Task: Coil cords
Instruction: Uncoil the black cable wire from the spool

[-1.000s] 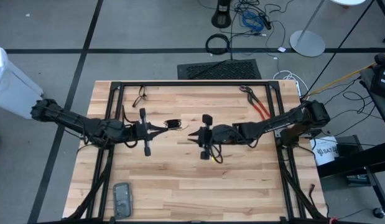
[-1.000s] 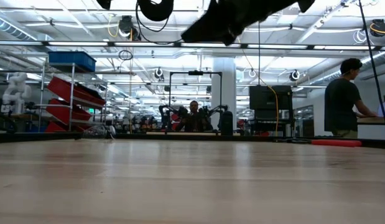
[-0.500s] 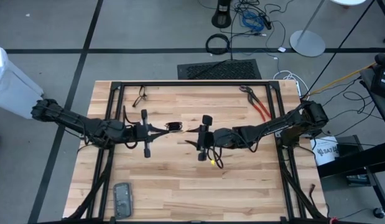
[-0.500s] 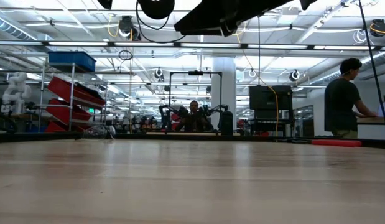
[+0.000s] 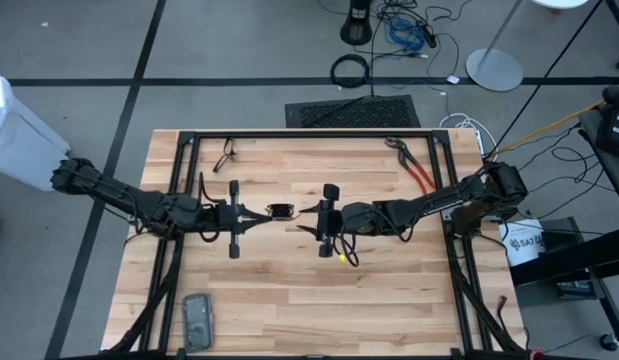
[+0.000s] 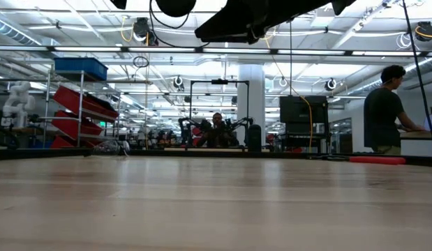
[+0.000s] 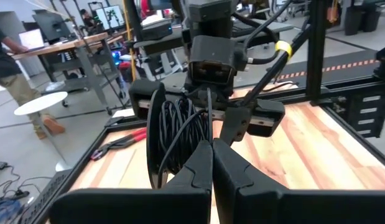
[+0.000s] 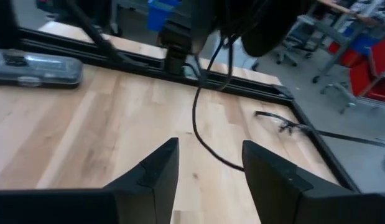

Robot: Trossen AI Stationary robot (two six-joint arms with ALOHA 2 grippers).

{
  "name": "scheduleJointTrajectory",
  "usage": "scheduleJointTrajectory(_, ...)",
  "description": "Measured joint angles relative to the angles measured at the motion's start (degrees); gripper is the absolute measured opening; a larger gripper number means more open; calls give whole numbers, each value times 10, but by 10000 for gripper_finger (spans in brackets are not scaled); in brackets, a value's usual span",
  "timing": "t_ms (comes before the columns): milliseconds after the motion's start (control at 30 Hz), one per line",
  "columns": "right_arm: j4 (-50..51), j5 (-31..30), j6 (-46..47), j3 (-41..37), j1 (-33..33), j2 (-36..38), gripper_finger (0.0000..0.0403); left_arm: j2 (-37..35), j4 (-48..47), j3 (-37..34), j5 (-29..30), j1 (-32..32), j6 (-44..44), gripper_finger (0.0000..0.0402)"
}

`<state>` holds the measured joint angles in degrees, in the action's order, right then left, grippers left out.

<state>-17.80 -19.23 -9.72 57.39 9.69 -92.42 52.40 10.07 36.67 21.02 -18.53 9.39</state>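
- Black and thin, the cord (image 7: 180,134) is wound in a small bundle in the air above the middle of the worktop (image 5: 289,300), between my two grippers.
- My left gripper (image 5: 261,212) is pinched tight on the near side of the bundle and holds it up.
- My right gripper (image 5: 309,213) is just past the bundle, fingers (image 8: 152,171) partly open, holding nothing.
- I think the cord is light and floppy, so loose loops could slip or spring apart. I would grab it across all the loops at once.
- Red-handled pliers (image 5: 417,172) lie near the far right corner.
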Motion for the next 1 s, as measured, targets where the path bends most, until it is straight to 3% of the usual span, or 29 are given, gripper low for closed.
scheduleJointTrajectory(300,6,1,-15,0,0,0,161,0,1,0,0,-10,0,0)
scheduleJointTrajectory(600,1,-3,-152,0,38,0,161,0,0,0,1,-10,0,0)
scheduleJointTrajectory(800,-12,-62,-210,0,51,0,161,0,-1,0,2,-10,0,0)
scheduleJointTrajectory(1000,-39,-83,-263,0,62,-20,161,9,-1,0,2,-10,1,0)
